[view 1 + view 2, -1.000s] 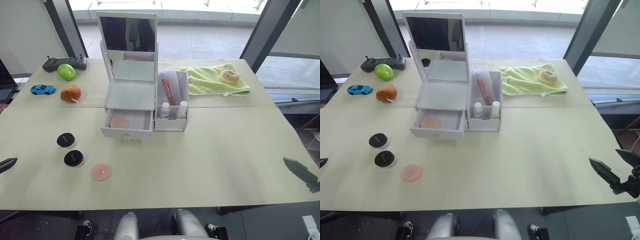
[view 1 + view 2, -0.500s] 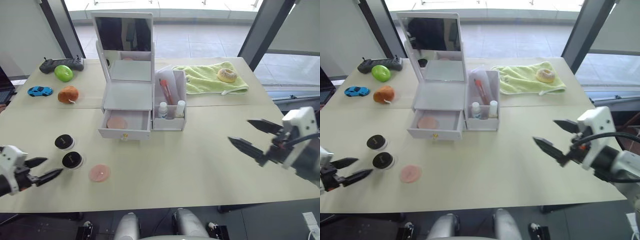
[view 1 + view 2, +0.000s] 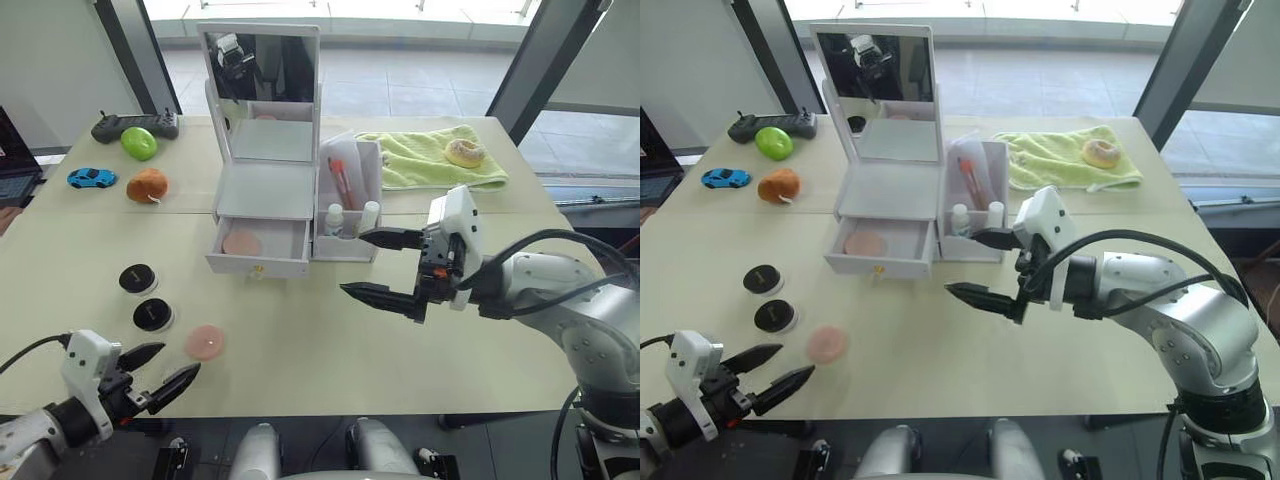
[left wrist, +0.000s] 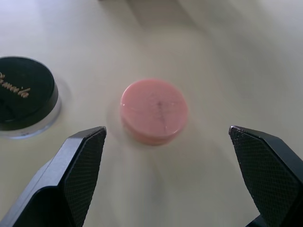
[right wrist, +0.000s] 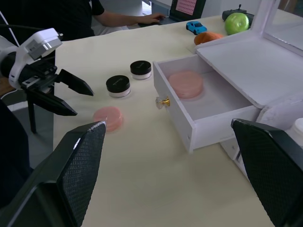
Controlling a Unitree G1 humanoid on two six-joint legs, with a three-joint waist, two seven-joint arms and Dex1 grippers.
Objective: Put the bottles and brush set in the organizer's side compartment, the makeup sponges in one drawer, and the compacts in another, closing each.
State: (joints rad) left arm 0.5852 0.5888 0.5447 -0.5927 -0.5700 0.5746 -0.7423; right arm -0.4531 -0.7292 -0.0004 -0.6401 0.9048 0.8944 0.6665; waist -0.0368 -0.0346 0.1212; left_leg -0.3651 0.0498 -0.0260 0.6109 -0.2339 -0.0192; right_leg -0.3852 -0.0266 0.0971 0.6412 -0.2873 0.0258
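The left hand (image 3: 160, 375) hangs open at the desk's (image 3: 480, 350) near edge, fingers spread toward the pink makeup sponge (image 3: 204, 341) lying just ahead of it. Two black compacts (image 3: 152, 314) sit beside the sponge, nearer the left edge. The right hand (image 3: 380, 265) is open too, empty, in front of the white organizer (image 3: 262, 190), whose drawer (image 3: 258, 247) stands pulled out with another sponge (image 3: 241, 242) inside. Bottles (image 3: 333, 219) stand in the side compartment.
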